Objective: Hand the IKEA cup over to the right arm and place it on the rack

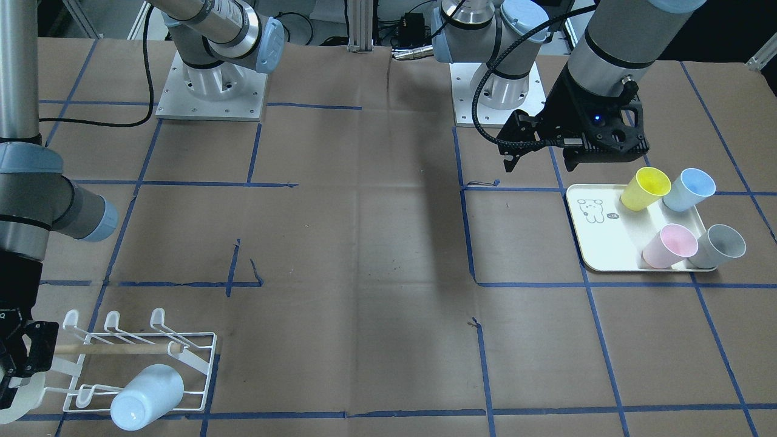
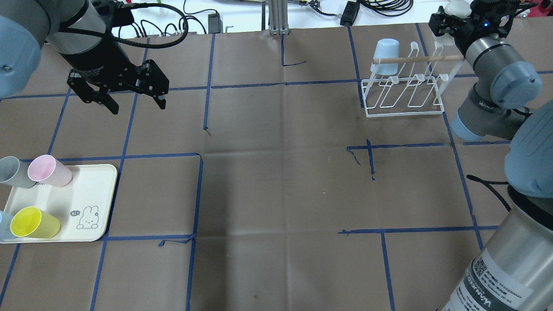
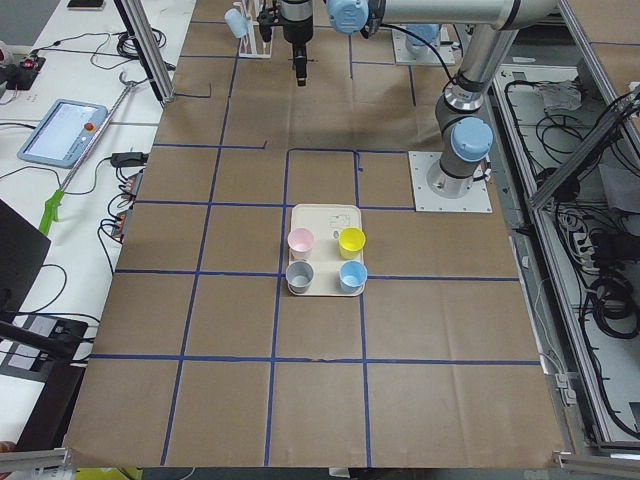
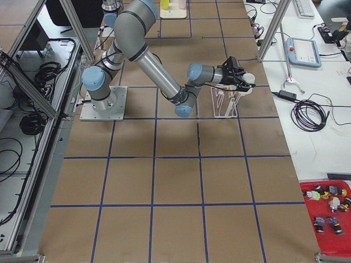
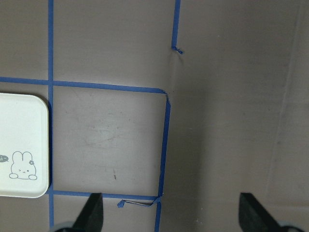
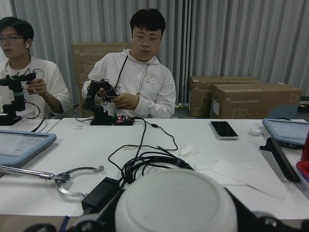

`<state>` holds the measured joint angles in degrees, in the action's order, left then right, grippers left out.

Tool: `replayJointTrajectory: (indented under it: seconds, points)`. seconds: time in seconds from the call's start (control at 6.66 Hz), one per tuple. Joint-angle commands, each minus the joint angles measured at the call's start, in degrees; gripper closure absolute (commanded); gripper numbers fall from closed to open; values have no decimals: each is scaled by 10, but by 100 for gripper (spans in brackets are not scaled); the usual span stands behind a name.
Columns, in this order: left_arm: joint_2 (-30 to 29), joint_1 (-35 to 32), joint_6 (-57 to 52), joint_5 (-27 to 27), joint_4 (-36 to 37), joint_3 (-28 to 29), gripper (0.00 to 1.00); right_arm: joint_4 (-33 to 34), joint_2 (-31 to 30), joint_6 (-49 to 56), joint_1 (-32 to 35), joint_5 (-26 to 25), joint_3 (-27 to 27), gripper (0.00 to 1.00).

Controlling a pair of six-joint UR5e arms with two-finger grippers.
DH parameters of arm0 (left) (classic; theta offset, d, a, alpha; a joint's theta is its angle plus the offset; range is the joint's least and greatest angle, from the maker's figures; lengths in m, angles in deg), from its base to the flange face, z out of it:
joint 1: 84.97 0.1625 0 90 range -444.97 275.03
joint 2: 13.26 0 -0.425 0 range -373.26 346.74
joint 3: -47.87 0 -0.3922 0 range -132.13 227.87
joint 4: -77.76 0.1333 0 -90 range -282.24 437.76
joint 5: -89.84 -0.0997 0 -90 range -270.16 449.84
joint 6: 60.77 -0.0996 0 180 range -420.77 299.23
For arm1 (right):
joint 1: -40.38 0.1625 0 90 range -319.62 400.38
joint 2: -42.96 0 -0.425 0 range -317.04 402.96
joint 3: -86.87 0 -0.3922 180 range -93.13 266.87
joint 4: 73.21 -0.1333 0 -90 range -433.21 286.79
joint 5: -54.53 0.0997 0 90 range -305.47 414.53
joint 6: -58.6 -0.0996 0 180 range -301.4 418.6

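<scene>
A white IKEA cup (image 6: 176,203) is held in my right gripper (image 6: 176,215), which is shut on it. The cup lies on its side and fills the bottom of the right wrist view. Seen from the front, the right arm (image 1: 24,200) holds this cup (image 1: 24,397) just off the outer end of the white wire rack (image 1: 139,352). A pale blue cup (image 2: 386,54) hangs mouth down on a rack (image 2: 406,93) prong. My left gripper (image 2: 125,98) hovers open and empty over bare table, beyond the tray.
A cream tray (image 2: 65,203) with a rabbit drawing holds yellow (image 2: 34,222), pink (image 2: 49,170), grey (image 2: 13,172) and blue (image 1: 689,189) cups standing upright. Two people sit at a white desk (image 6: 145,145) beyond the rack. Blue tape lines grid the brown table.
</scene>
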<state>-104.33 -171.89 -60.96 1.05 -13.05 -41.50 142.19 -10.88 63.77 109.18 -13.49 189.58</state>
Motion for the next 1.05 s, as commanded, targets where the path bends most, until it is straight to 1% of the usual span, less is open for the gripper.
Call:
replayJointTrajectory:
  seconds: [0.0, 0.3, 0.45, 0.75, 0.9]
  points:
    - [0, 0, -9, -1, 10, 2, 1, 1, 15, -1, -2, 0, -6, 86]
    - [-1, 0, -9, -4, 10, 2, 0, 2, 26, -2, -2, 0, -6, 86]
    - [-6, 0, -8, -39, 16, 2, 0, 3, 32, -2, -1, 0, -3, 86]
    - [-8, -1, -3, -36, 24, 3, 0, 3, 36, -7, 2, 0, -1, 83]
    - [-9, -3, -9, -34, 27, 3, 0, 3, 35, -1, 2, 0, -1, 63]
